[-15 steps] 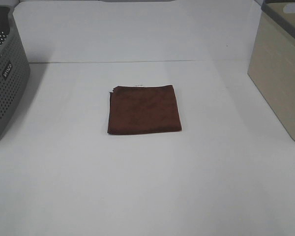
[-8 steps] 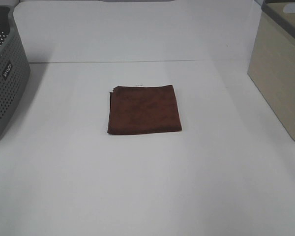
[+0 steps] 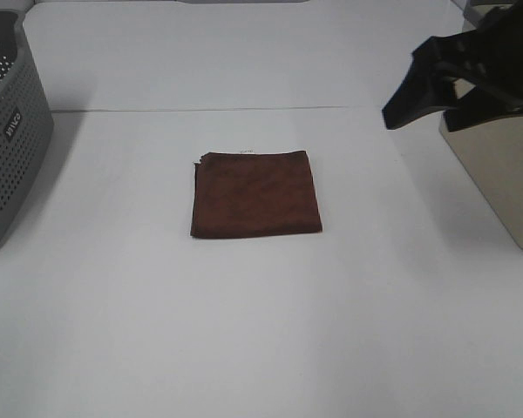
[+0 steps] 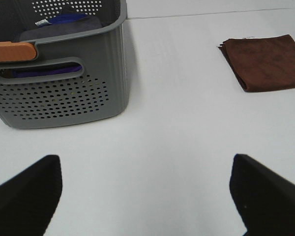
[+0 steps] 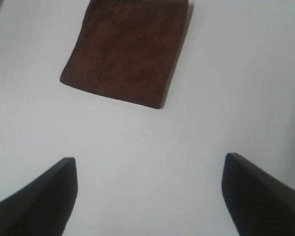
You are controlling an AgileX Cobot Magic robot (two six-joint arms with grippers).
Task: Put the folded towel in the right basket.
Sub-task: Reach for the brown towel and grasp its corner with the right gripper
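A folded brown towel [image 3: 255, 193] lies flat in the middle of the white table [image 3: 244, 331]. It also shows in the right wrist view [image 5: 128, 54] and the left wrist view [image 4: 265, 61]. The right basket [image 3: 497, 174] is beige with a grey rim and stands at the right edge. My right gripper [image 3: 416, 122] is open and empty, above the table in front of the beige basket, to the right of and beyond the towel. In its wrist view, the right gripper [image 5: 152, 196] has its jaws wide apart. My left gripper [image 4: 147, 196] is open and empty, out of the exterior view.
A grey perforated basket [image 3: 9, 148] stands at the left edge. In the left wrist view this grey basket [image 4: 64, 93] holds blue cloth and has an orange handle [image 4: 12, 50].
My right arm has come into the exterior view from the right and now hangs in front of the beige basket. The towel has not moved.
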